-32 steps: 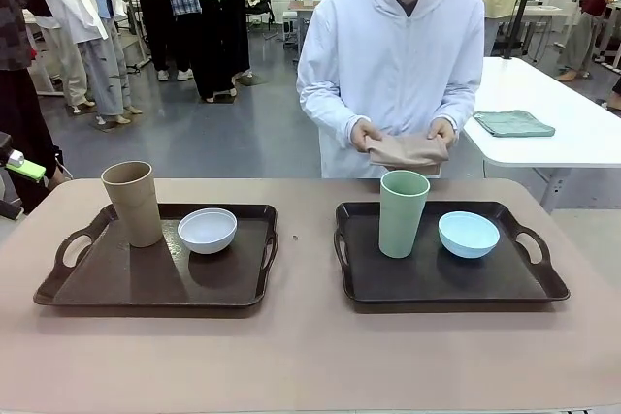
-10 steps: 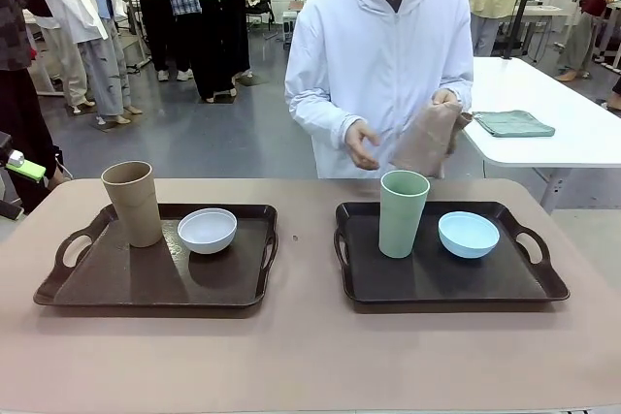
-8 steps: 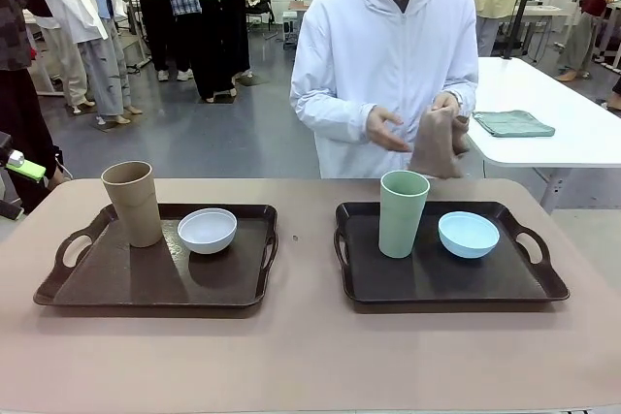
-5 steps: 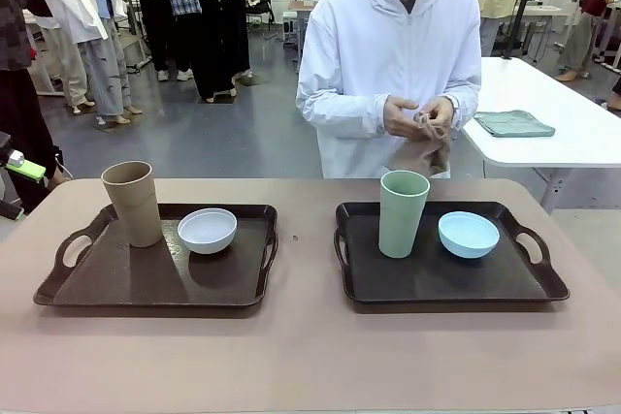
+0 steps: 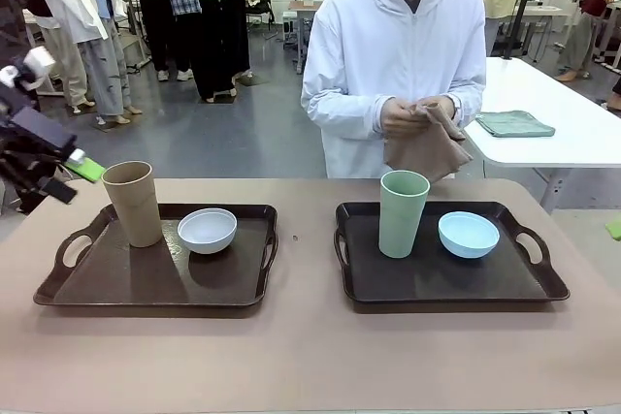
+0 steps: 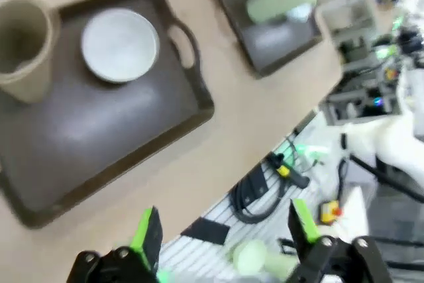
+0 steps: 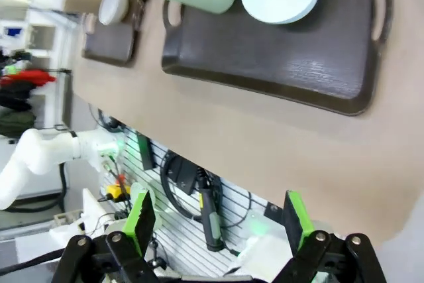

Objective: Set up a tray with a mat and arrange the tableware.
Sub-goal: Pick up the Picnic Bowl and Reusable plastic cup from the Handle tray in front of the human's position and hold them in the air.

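left gripper [image 6: 224, 230] released and wide open: green-padded fingers [image 6: 146, 235] far apart in the left wrist view, nothing between them, nothing touched, blurred table edge and floor clutter beneath. in the front view, up in the air at the picture's left edge, near the rim of the tall tan handleless plastic cup [image 5: 133, 203] and apart from it.

right gripper [image 7: 217, 222] likewise released: its own fingers [image 7: 295, 220] at full spread in the right wrist view, empty, out past the near edge of the tan table [image 5: 310, 356], well short of the trays.

tan cup upright at the far left corner of the left dark brown handled tray [image 5: 146, 286]. small round white bowl [image 5: 207, 230] just beside it on the same tray, not touching.

tall pale green handleless plastic cup [image 5: 403, 212] upright on the right dark brown handled tray [image 5: 437, 283]. small round light blue bowl [image 5: 469, 234] just beside it, toward that tray's right handle.

both trays flat on the table, side by side, apart.

brownish cloth mat [image 5: 427, 150] off the table, hanging bunched from the person's two hands [image 5: 408, 118] at chest height, behind the green cup.

folded grey-green cloth [image 5: 514, 123] on a white table [image 5: 572, 133] farther back at the right.
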You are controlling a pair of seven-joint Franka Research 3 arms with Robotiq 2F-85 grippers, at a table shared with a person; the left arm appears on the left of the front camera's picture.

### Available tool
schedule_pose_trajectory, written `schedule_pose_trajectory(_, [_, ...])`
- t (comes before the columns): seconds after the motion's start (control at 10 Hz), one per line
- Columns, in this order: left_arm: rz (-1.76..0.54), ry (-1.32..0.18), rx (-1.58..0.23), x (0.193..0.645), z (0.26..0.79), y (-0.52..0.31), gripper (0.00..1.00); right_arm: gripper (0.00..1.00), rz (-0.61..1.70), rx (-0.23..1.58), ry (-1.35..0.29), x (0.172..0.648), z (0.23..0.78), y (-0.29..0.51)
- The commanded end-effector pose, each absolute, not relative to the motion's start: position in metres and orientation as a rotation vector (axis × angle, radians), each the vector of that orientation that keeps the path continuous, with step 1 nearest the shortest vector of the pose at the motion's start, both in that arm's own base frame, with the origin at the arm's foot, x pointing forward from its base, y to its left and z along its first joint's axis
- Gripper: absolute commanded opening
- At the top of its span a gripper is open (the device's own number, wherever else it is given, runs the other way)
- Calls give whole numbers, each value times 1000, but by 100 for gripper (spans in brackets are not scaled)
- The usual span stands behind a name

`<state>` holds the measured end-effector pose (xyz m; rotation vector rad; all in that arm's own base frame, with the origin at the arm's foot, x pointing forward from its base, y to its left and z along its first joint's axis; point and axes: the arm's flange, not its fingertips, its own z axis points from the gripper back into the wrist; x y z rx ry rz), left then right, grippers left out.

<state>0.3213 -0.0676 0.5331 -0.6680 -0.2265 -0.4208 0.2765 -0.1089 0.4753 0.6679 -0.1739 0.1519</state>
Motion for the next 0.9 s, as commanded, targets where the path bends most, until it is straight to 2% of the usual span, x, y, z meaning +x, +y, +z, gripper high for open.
schedule_pose_trajectory(0.0, [-598,-279,-568,328,543,-102,100,100,134,518,-122,290,486,-85])
schedule_pose_trajectory(0.3, [-1004,-314,-431,333,565,-181,100,100,120,379,-66,320,478,-43])
schedule_pose_trajectory(0.5, [-1226,-417,-403,339,558,-230,100,100,73,337,-34,342,461,-32])
schedule_pose_trajectory(0.8, [-1249,-365,-508,368,527,-277,100,100,-17,341,-78,377,449,-34])
